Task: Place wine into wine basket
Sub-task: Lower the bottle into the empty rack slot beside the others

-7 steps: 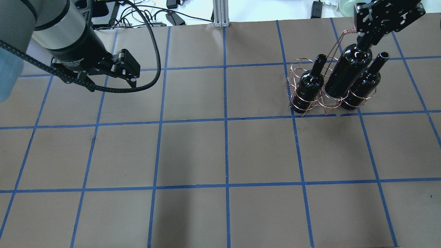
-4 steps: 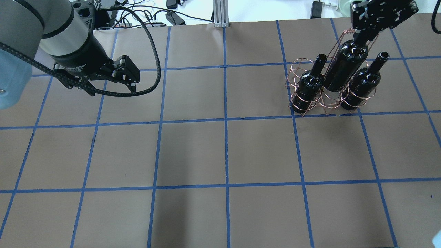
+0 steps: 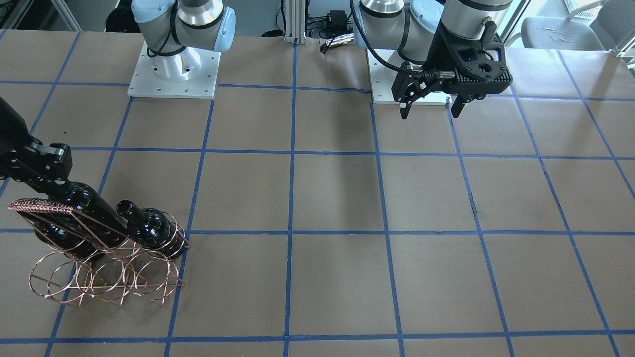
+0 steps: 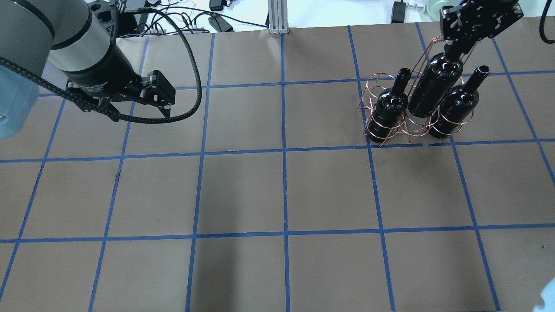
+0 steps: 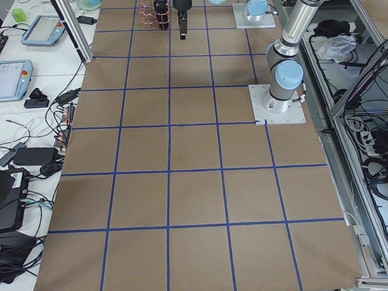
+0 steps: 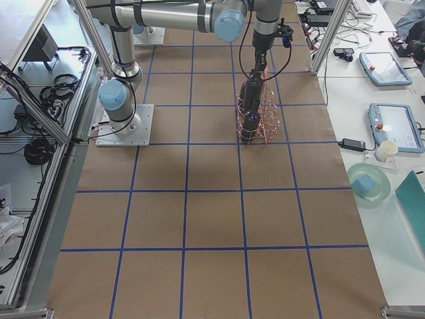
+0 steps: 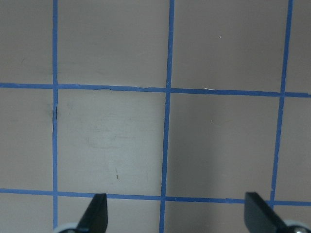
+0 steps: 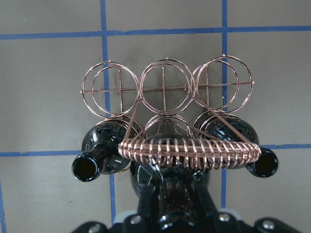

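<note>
right fingers [image 4: 463,40] clamped on the neck of the wine bottle [image 4: 435,89], part way into the middle ring of the wine basket [image 8: 163,89], left fingers [image 7: 96,213] apart; i'd lower it straight, clear of both neighbour bottles [image 4: 388,108].

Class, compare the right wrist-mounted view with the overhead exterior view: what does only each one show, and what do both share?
Only the wrist view looks straight down through the wine basket's three empty rings. Only the overhead shows the left pincer, open above the table. Both show three dark wine bottles in the other row, the middle bottle gripped at its neck by the right pincer.
</note>
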Controlling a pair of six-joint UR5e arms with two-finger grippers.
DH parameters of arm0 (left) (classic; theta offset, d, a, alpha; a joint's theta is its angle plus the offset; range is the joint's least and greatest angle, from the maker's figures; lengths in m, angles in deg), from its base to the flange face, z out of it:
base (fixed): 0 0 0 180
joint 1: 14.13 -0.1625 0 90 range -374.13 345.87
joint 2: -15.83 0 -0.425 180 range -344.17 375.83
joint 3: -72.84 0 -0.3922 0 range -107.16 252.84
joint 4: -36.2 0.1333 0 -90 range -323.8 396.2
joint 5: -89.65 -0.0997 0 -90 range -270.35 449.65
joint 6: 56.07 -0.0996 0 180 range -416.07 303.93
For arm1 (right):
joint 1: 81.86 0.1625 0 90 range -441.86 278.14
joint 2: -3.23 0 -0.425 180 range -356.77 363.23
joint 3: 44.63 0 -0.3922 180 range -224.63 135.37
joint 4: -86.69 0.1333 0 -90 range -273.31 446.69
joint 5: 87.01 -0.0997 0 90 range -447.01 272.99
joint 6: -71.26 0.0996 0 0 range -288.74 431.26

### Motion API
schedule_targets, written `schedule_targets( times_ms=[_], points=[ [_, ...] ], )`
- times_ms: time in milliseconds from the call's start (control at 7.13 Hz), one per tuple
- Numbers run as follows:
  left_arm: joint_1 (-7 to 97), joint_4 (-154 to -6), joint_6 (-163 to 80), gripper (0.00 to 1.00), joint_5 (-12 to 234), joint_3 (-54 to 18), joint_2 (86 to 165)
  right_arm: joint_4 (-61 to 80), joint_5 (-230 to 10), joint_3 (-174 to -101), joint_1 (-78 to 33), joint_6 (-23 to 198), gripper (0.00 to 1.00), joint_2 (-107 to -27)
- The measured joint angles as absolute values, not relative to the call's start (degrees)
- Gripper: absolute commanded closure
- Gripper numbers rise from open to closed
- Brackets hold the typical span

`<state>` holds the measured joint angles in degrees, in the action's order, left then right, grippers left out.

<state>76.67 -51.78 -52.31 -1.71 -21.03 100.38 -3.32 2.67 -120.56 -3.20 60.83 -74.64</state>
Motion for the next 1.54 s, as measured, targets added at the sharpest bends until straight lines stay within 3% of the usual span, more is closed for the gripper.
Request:
schedule_targets(
  times_ms=[1122,1543],
  points=[
    [76.74,-51.80,-52.28,0.00,-1.80,-21.03,100.15,-4.03,3.24,-121.34,-3.27,58.55,1.00,-72.70],
    [76.73,-51.92,-52.29,0.00,-2.07,-20.96,99.97,-9.08,2.93,-125.86,-3.29,58.02,1.00,-71.21]
  ],
)
